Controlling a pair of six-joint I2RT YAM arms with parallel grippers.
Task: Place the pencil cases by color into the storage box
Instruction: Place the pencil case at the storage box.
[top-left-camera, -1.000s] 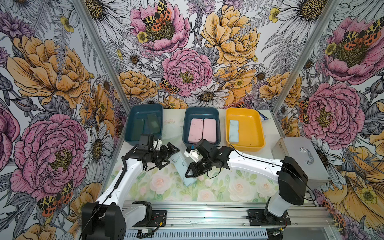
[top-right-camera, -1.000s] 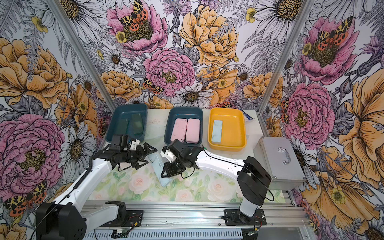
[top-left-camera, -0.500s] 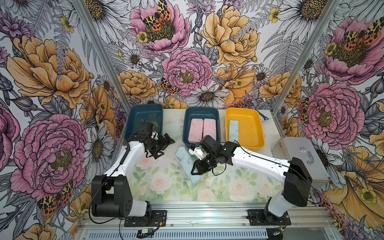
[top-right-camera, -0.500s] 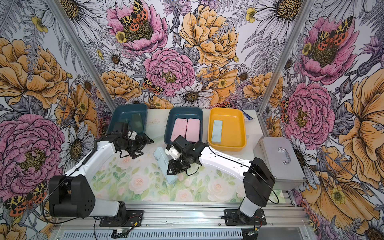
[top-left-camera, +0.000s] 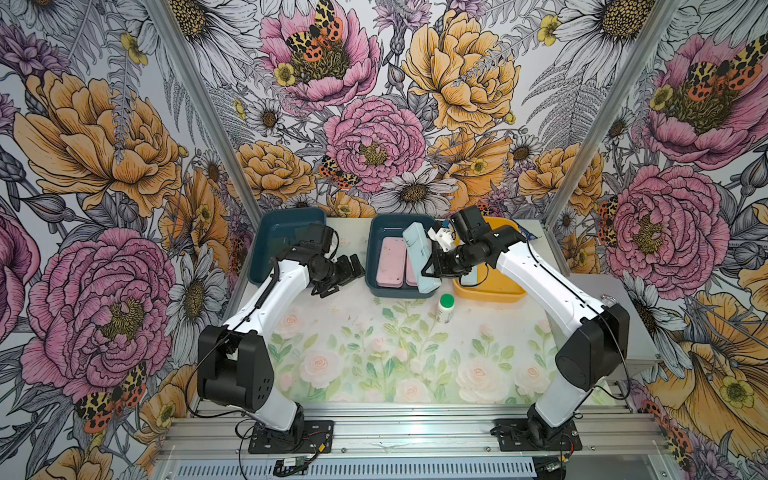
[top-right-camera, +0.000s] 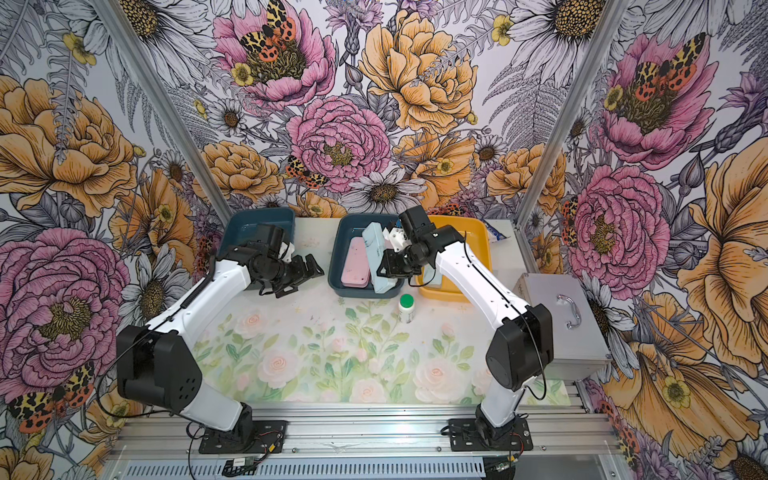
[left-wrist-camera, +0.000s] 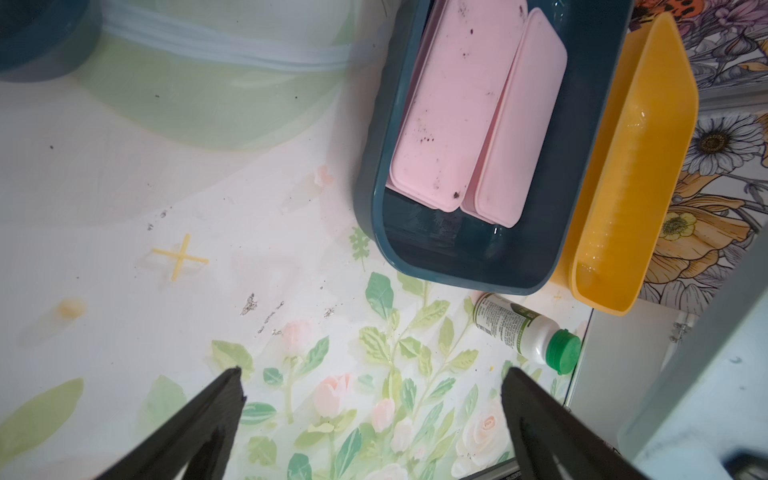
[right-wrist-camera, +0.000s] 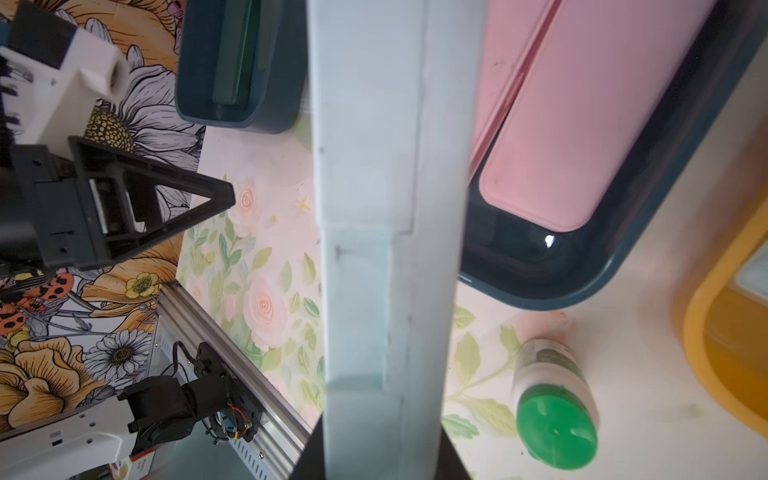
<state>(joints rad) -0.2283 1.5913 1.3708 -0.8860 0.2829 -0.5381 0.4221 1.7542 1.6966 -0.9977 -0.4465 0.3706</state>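
Pinching the light blue case (top-left-camera: 417, 245) in my right gripper (top-left-camera: 430, 272), its length ran back-to-front, arm bent over yellow bin (top-left-camera: 488, 296), left gripper (top-left-camera: 352, 268) spread.

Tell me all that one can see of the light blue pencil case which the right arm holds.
The light blue pencil case is a flat, oblong box with rounded corners, apparently of hard plastic. The right wrist view shows a seam along its narrow side and a stepped panel. It is lifted, on edge and tilted, over the near right part of the dark blue tray with two pink cases. The right tool is shut on its lower part. Whether it touches the tray, I cannot tell.
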